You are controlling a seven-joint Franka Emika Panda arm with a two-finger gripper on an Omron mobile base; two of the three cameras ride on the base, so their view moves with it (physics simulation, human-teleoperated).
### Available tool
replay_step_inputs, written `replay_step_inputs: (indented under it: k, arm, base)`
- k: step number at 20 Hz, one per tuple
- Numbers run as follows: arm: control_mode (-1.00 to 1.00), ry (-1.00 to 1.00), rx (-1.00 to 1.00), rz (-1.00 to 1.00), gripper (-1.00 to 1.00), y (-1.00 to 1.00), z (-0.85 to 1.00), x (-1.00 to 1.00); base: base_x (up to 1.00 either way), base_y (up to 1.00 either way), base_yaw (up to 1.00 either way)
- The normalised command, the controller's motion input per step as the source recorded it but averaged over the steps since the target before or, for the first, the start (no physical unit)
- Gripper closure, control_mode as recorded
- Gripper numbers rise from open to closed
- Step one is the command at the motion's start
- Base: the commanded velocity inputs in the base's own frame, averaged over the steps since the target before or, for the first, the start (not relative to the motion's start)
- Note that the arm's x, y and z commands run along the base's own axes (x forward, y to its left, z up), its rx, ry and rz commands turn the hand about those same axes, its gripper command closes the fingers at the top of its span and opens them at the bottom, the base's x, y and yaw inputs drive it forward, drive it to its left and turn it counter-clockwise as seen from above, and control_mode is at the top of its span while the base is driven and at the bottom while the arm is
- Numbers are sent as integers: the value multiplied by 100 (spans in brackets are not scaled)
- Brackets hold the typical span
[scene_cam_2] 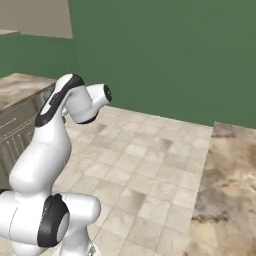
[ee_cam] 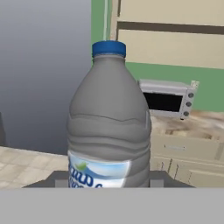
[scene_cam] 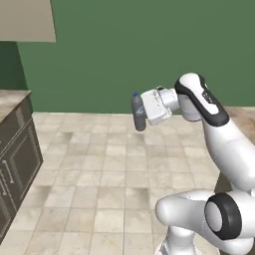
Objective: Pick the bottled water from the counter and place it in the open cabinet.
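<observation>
Hand view was dominated by the bottled water (ee_cam: 109, 127), upright and clamped between the jaws of the gripper (scene_cam: 140, 115), carried in mid-air over the floor. Carrying was judged underway; a lift toward the open cabinet (ee_cam: 175, 41) at one o'clock was called for. Fingertips were hidden.

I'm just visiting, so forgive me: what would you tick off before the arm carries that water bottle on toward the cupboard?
1. Bottle held: the bottled water sits in the gripper, shut on it. Ok.
2. Bottle upright: blue cap on top in the left base view. Ok.
3. Bottle off the counter: carried in the air above the tiled floor. Ok.
4. Cabinet ahead: the open cabinet shows beyond the bottle, above the microwave. Ok.
5. Shelf free for the bottle: cannot tell.
6. Close enough to reach: cannot tell.
</observation>
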Motion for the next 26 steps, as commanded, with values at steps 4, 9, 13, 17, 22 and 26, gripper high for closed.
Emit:
replay_step_inputs:
  k: [4, 9, 13, 17, 22, 26]
  arm:
    - [100, 0, 0, 0, 100, 0, 0, 0]
    - [100, 0, 0, 0, 100, 0, 0, 0]
    - [100, 0, 0, 0, 100, 0, 0, 0]
    - [100, 0, 0, 0, 100, 0, 0, 0]
    - [100, 0, 0, 0, 100, 0, 0, 0]
    - [100, 0, 0, 0, 100, 0, 0, 0]
  base:
    - [86, 0, 44]
    - [83, 0, 48]
    - [81, 0, 51]
    - [78, 0, 53]
    - [77, 0, 53]
    - [81, 0, 52]
